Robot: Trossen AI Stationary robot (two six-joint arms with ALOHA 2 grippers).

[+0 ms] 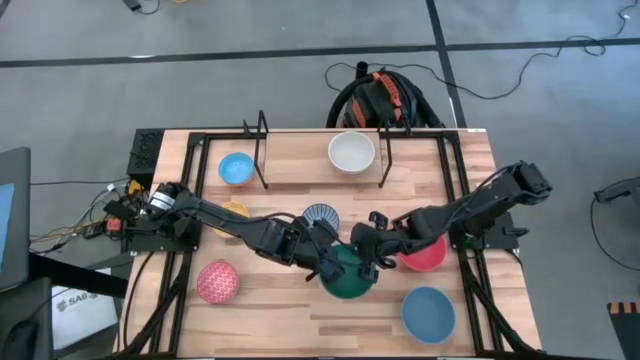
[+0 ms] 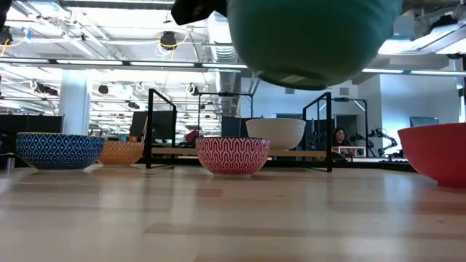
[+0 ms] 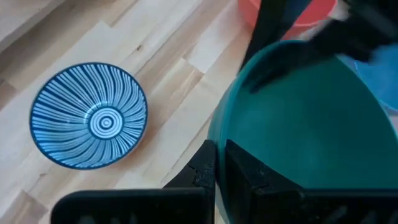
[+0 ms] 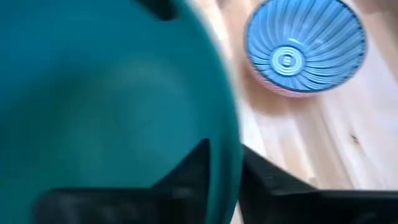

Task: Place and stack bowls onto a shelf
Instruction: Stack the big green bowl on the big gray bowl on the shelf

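From above, the green bowl [image 1: 348, 276] is held mouth-up above the middle front of the table [image 1: 300, 315], partly covered by both arms. The left gripper [image 1: 326, 268] clamps its near-left rim and the right gripper [image 1: 375, 262] its right rim. The shelf [image 1: 262, 150] stands at the back, with the white bowl [image 1: 351, 152] between its posts and the light blue bowl [image 1: 236, 168] just left of them. The blue-white patterned bowl [image 1: 320, 216] lies behind the green one, the yellow bowl [image 1: 235, 210] is mostly hidden under the left arm, the red bowl [image 1: 425, 253] is partly hidden under the right arm; the pink speckled bowl [image 1: 217, 281] and larger blue bowl [image 1: 428, 311] rest at the front. All bowls look empty.

At table height, the green bowl hangs clear of the table, its top cut off, base down.

In the left wrist view, the left fingers [image 3: 245, 177] are closed narrowly on the green rim, one inside, one outside.

In the right wrist view, the right fingers [image 4: 193, 168] straddle the opposite rim, closed upon it.
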